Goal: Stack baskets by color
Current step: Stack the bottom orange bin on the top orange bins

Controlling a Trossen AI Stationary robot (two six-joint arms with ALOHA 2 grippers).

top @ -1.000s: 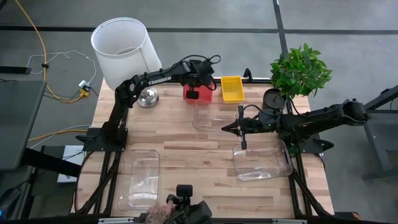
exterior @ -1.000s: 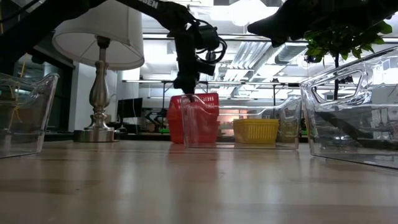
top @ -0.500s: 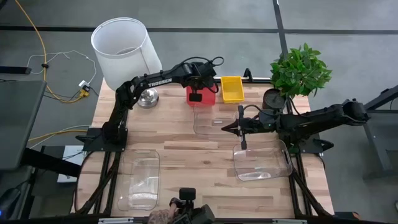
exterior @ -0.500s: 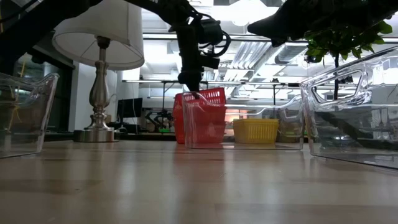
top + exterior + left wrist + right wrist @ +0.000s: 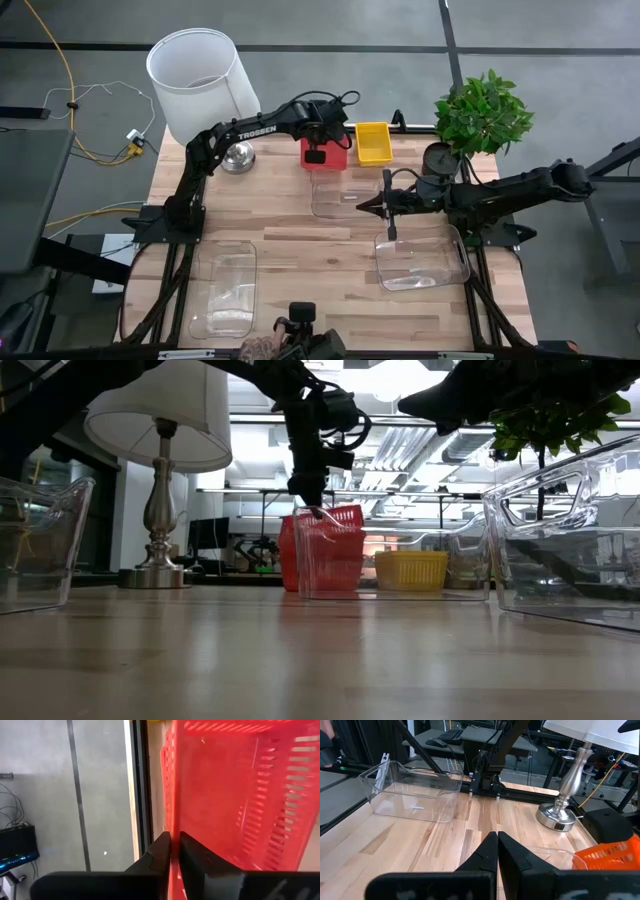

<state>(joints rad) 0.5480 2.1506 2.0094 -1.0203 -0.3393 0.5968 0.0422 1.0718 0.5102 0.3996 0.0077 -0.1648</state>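
Far left on the table, a white-shaded lamp (image 5: 200,75) is standing at the back corner, with a clear tub (image 5: 222,288) sitting near the front edge below it.

The left gripper (image 5: 315,152) is reaching across the back of the table and pinching the rim of the red-orange basket (image 5: 325,153). In the left wrist view its fingers (image 5: 161,851) are lying nearly together with the thin mesh wall between them. The low view is showing the basket tilted, one edge raised, just behind another clear tub (image 5: 338,192) at table centre.

Just beside it on the right, the yellow basket (image 5: 374,143) is sitting flat, long axis running front to back. The left arm is the nearer arm to both.

Further right, the right gripper (image 5: 388,205) is waiting mid-table with its fingers pressed together, empty, above the right part of the centre clear tub. A potted plant (image 5: 482,112) is standing at the back right corner.
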